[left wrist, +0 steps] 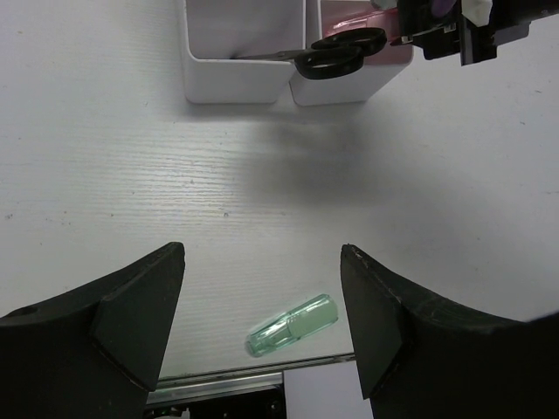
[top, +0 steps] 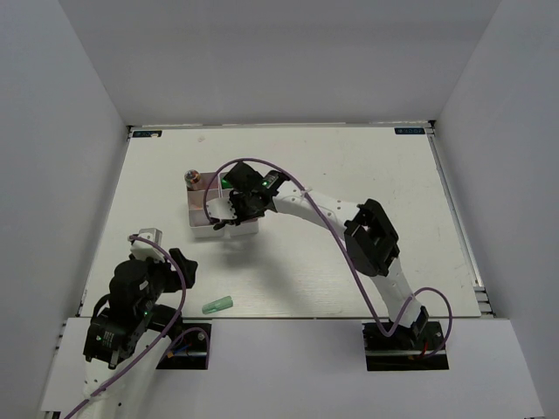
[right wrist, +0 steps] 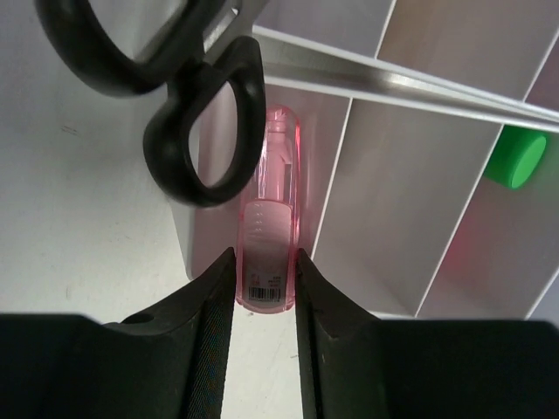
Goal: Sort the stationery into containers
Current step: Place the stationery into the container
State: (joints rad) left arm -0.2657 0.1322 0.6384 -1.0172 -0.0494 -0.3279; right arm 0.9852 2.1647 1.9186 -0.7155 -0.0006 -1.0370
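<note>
- White table (top: 349,262) boxed in by plain white walls (top: 70,131); both arm bases sit at its near edge.
- Closest to the bases, a pale green marker (left wrist: 293,325) lies flat on the table by the near edge, tilted a little, its thicker end to the right in the left wrist view.
- Above it hangs the left gripper (left wrist: 262,262), its jaws spread wide and grasping nothing. The marker lies below the gap between the two black fingers (left wrist: 131,305), touching neither.
- Farther out, well apart from the marker, stand the white trays (left wrist: 236,87) side by side, left of the table's middle.
- Black-handled scissors (right wrist: 188,105) rest across the trays' rim. The handles overhang the outer wall and the blade runs over the dividers.
- Reaching over from the right side of the table, the right gripper (right wrist: 265,262) is clenched on a pink highlighter (right wrist: 272,175). Its far end points down into the end compartment, just under the scissors' handles; I cannot tell whether it touches the bottom.
- A green cap (right wrist: 515,157) shows in a compartment farther along.
</note>
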